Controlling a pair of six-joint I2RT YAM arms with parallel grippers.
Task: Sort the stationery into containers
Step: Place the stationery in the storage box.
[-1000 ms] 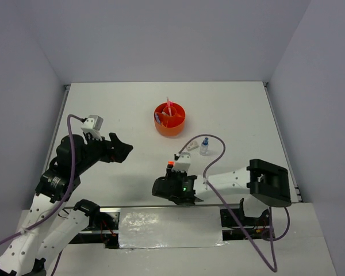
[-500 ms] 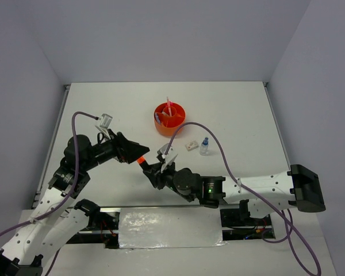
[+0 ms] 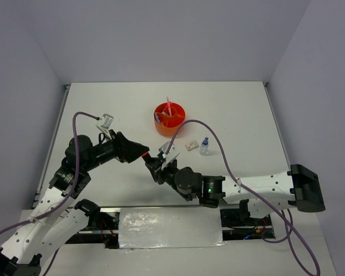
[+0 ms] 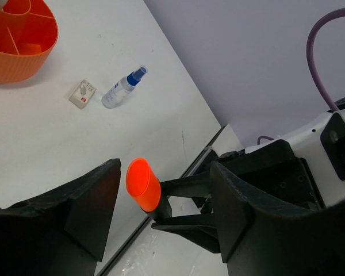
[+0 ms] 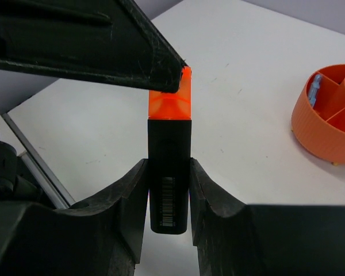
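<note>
Black highlighter (image 5: 169, 144) with orange cap, aloft near-left of the orange tub (image 3: 171, 131), pinched by its barcoded body in the right gripper (image 5: 168, 169). Clear only from the left wrist: left gripper (image 4: 164, 178) spread wide around the cap. From the right wrist, cap's tip hidden behind the left gripper's finger. Near-right of the tub, white eraser (image 4: 83, 94) beside blue-capped bottle (image 4: 123, 92).

Looks past the left gripper (image 4: 167, 172), fingers spread wide, at the orange cap of a highlighter (image 4: 144, 185) between them. Black body pinched by the right gripper (image 4: 160, 206). Beyond, on the white table (image 4: 57, 144): eraser (image 4: 83, 94), blue-capped bottle (image 4: 123, 92) just right of it, orange tub (image 4: 17, 49) farther left.
</note>
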